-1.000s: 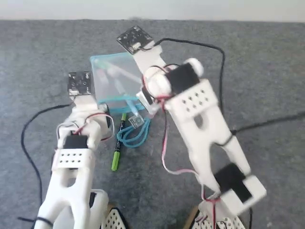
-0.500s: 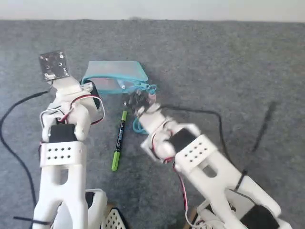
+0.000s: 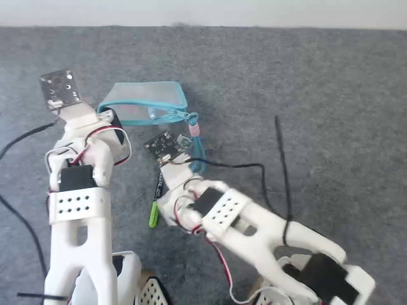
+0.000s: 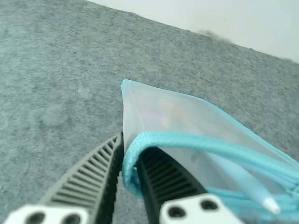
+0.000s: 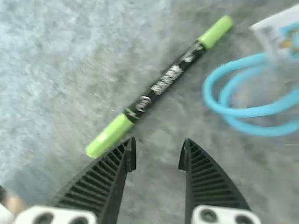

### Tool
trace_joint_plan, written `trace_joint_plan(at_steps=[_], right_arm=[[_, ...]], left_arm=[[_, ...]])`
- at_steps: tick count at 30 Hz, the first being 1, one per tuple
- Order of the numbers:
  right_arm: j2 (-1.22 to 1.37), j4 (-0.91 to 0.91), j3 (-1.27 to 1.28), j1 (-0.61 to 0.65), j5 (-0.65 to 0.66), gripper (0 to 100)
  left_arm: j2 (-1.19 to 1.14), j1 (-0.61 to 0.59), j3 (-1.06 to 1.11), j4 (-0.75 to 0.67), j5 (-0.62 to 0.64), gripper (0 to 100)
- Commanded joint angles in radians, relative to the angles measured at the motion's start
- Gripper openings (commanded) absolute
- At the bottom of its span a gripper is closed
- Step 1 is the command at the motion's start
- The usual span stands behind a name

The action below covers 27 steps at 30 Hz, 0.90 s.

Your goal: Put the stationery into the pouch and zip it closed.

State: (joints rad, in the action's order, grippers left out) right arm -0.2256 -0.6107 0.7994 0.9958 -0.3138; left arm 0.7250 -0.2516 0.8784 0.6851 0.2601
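The pouch (image 3: pixel 150 104) lies on the grey table (image 3: pixel 318 95), off to the left arm's side. The left tool (image 4: pixel 130 154) is clamped on the blue rim at one end of the pouch and holds that end up. A pale pen-like thing shows through the clear side of the pouch.

The green and black pen (image 5: pixel 159 86) lies flat on the table, out of the pouch. The right tool (image 5: pixel 157 149) hangs just over it with its fingers apart and nothing in them. The pen lies just past the tips, slanted across the gap, so the tool likely needs a small turn to grip it. The right arm is the nearer one.

A blue cord (image 5: pixel 243 100) and a tag (image 5: pixel 275 28) lie beside the pen. The print on the pen and the tag is too blurry to read.
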Motion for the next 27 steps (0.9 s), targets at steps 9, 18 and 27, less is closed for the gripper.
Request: trace_joint_plan(at_steps=[9, 18, 27], right_arm=[[0.153, 0.047, -0.173, 0.024, -0.186, 15.9], [0.315, 0.047, -0.267, 0.065, -0.186, 15.9], [0.364, -0.008, -0.272, 0.048, -0.181, 12.9]], left_arm=[[0.006, -0.103, -0.068, -0.046, 0.017, 1], [0.006, -0.109, -0.07, -0.046, 0.017, 1], [0.006, -0.109, -0.065, -0.046, 0.015, 1]])
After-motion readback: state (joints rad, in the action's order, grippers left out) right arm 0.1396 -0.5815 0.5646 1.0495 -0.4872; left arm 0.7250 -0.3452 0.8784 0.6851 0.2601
